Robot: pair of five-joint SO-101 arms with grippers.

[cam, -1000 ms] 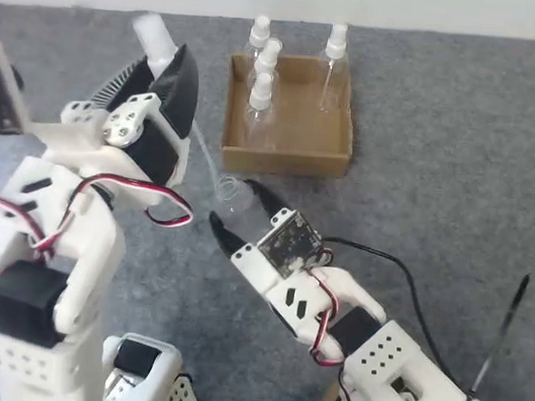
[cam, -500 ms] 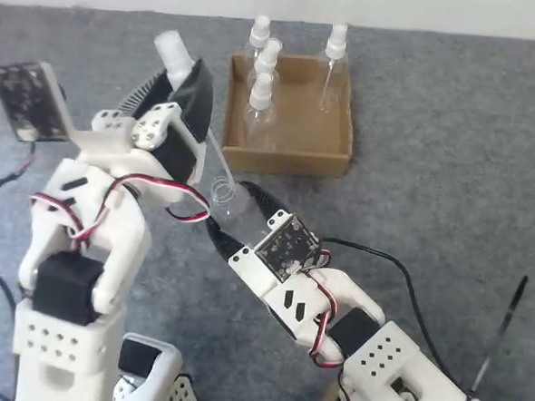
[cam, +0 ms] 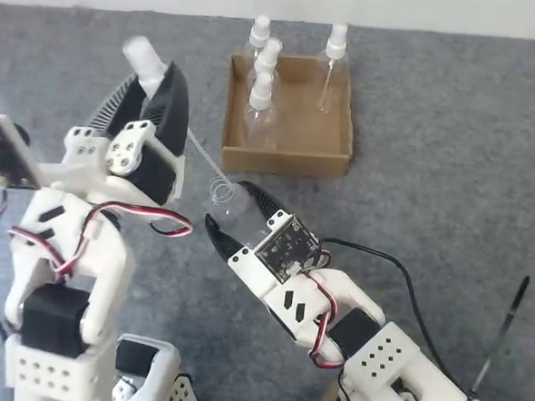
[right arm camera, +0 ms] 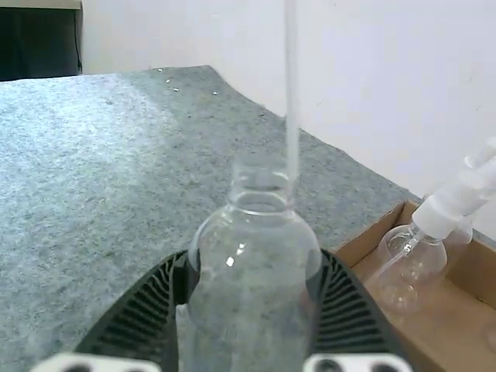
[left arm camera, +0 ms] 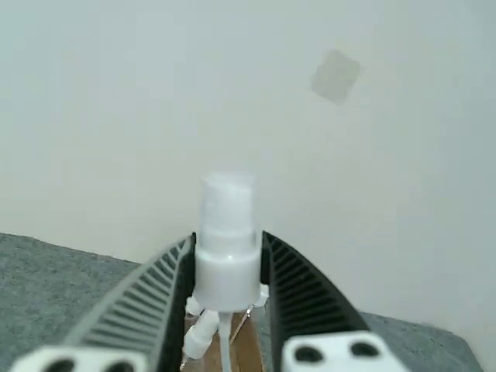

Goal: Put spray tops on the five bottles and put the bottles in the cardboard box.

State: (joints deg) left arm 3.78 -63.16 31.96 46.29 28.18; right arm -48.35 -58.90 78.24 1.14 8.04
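Note:
My left gripper [cam: 150, 77] is raised over the table's left side and shut on a white spray top [cam: 144, 57]. The top's thin clear tube [cam: 200, 153] slants down to the mouth of a clear bottle [cam: 223, 195]. My right gripper [cam: 228, 205] is shut on that bottle, just in front of the cardboard box [cam: 286, 156]. In the left wrist view the spray top [left arm camera: 229, 252] sits between the ribbed fingers [left arm camera: 298, 291]. In the right wrist view the tube [right arm camera: 291, 101] comes down at the rim of the bottle [right arm camera: 256, 279].
Several clear bottles with white spray tops [cam: 260, 93] stand in the box, also seen as bottles [right arm camera: 418, 248] in the right wrist view. Grey carpet covers the table. A black cable [cam: 408, 273] and a thin black rod [cam: 500, 333] lie at the right.
The left arm swung right and then back left with the spray top, tilting the tube. The tube's lower end stayed by the bottle mouth. The right arm barely moved.

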